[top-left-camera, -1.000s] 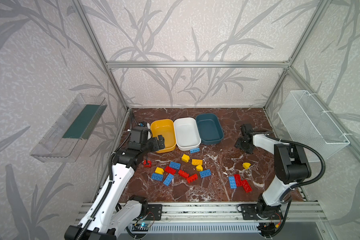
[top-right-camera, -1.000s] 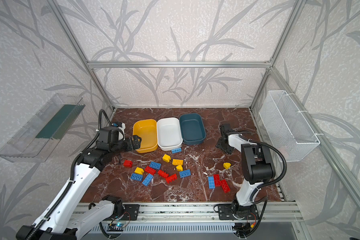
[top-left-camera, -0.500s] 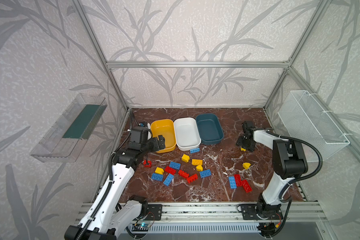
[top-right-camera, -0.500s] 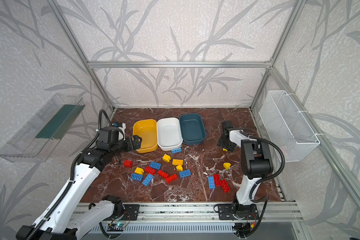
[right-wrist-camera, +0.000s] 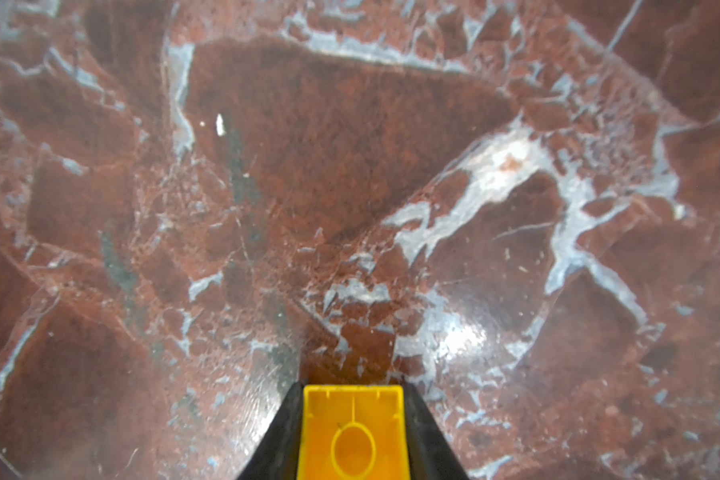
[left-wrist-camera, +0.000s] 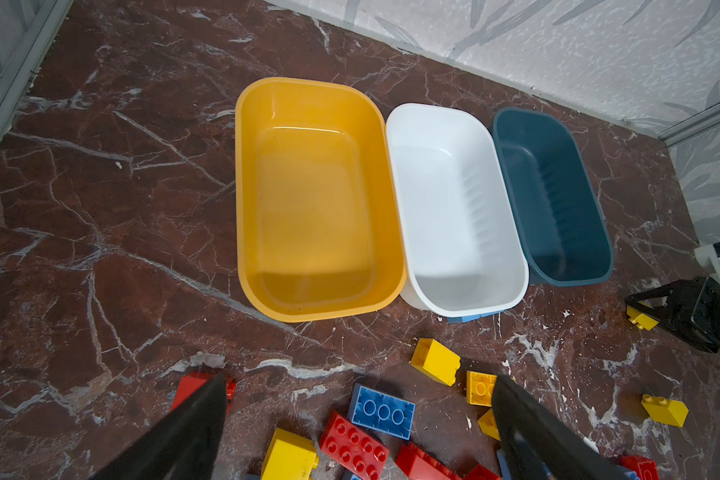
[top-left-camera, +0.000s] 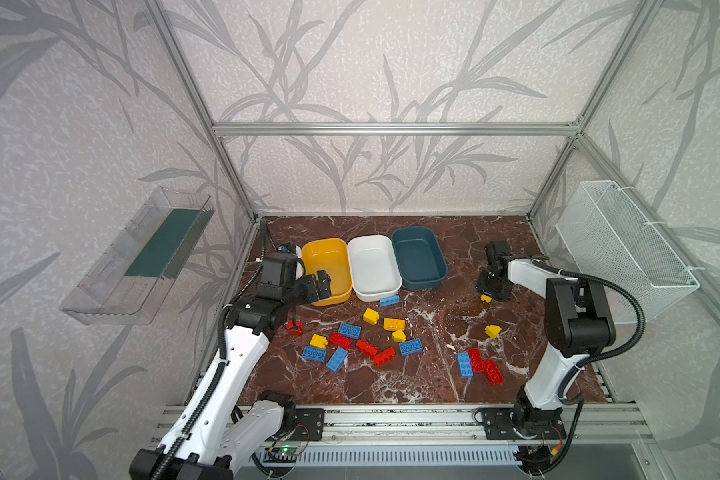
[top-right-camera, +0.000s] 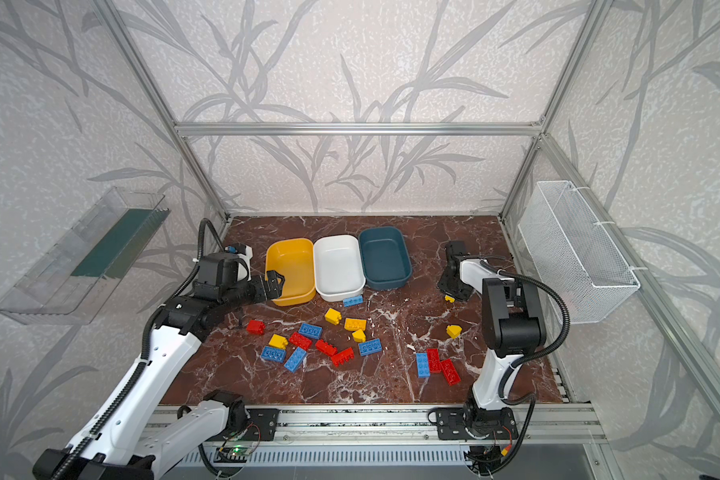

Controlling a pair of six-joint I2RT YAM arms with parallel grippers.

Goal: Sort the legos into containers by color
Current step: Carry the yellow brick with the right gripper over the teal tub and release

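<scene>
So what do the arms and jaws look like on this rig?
Both alike: left arm and right arm have glossy white link shells, black joint housings and black corrugated cable conduit running outside. The jaws are black tapering wedges. No markings legible.

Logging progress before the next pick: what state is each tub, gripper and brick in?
Yellow tub: empty.
White tub: empty.
Teal tub: empty.
Left gripper: open, holding nothing.
Right gripper: shut on yellow lego.
Other legos: loose on the tabletop, unsorted.

Twin high front views, same whole table (top-left-camera: 391, 386); wrist views nearer, downward.
</scene>
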